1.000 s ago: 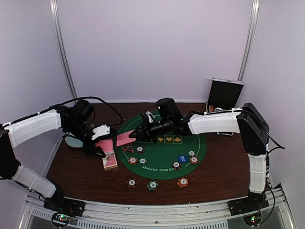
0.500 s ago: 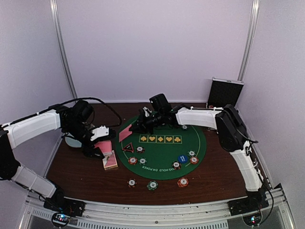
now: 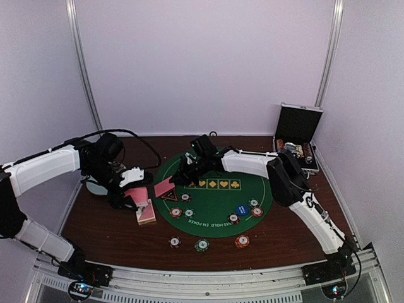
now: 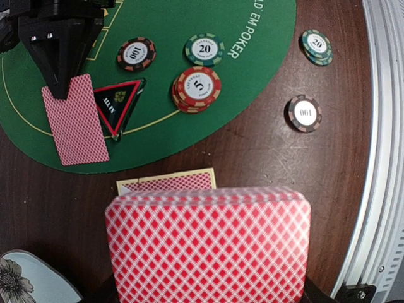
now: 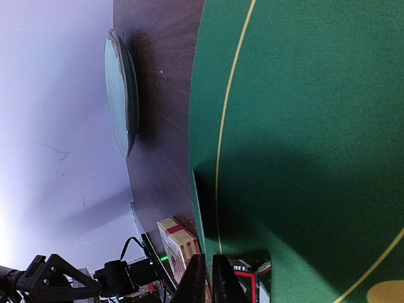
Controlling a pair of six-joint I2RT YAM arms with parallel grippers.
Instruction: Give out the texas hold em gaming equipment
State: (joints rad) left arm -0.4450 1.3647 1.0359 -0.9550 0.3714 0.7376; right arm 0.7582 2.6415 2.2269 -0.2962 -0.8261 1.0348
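Right claw (image 3: 176, 182) pinches a pink card (image 3: 164, 187) at the left edge of the green mat (image 3: 218, 203).

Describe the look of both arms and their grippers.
The left arm and right arm have white shell links with black joints. A black cable loops over the left arm. The left gripper carries a white block; the right gripper is black and tapered.
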